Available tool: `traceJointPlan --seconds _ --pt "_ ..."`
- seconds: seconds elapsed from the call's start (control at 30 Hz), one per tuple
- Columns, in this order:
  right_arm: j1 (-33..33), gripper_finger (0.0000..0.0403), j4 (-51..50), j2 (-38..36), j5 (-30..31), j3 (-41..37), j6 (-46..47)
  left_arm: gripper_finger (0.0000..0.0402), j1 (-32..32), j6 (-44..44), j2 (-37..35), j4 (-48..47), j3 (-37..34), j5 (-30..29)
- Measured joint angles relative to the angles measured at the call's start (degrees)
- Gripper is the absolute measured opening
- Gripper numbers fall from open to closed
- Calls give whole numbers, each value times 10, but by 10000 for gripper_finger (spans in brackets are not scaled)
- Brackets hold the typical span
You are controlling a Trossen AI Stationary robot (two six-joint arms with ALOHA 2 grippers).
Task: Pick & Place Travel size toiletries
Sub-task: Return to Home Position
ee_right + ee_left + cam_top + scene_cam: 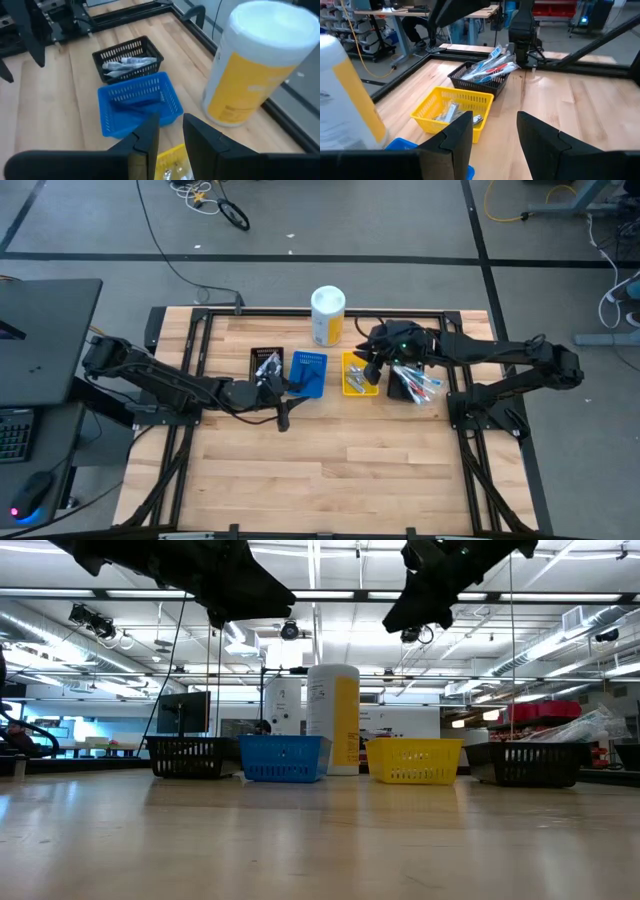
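Holding toothbrushes (487, 65), the black bin (470, 83) neighbours the yellow bin (427, 118); left claw (494, 121) and right claw (171, 121) gape empty.

far half of table (330, 460), one row, left to right | leftmost bin (253, 360): tubes (267, 365) inside | second bin (300, 361): just beside it | third bin (346, 376): small items (358, 377) inside | rightmost bin (398, 392): toothbrushes (420, 383) inside | canister (328, 315): behind row, between second bin and third bin
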Motion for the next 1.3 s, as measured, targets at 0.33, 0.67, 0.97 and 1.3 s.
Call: traceJointPlan --seconds 0.33,0.67,0.97,1.3 --pt "-1 96 -35 -11 58 0 -38 163 -20 0 -222 -217 0 -3" --pt "0 96 -147 -16 110 -4 1 163 -32 48 -457 -387 -8 -9" --pt "12 96 -139 -75 17 -5 -32 163 -32 40 -614 -449 -42 20" --pt "19 96 -47 -214 -26 -127 -40 163 -32 110 -734 -383 -166 153"
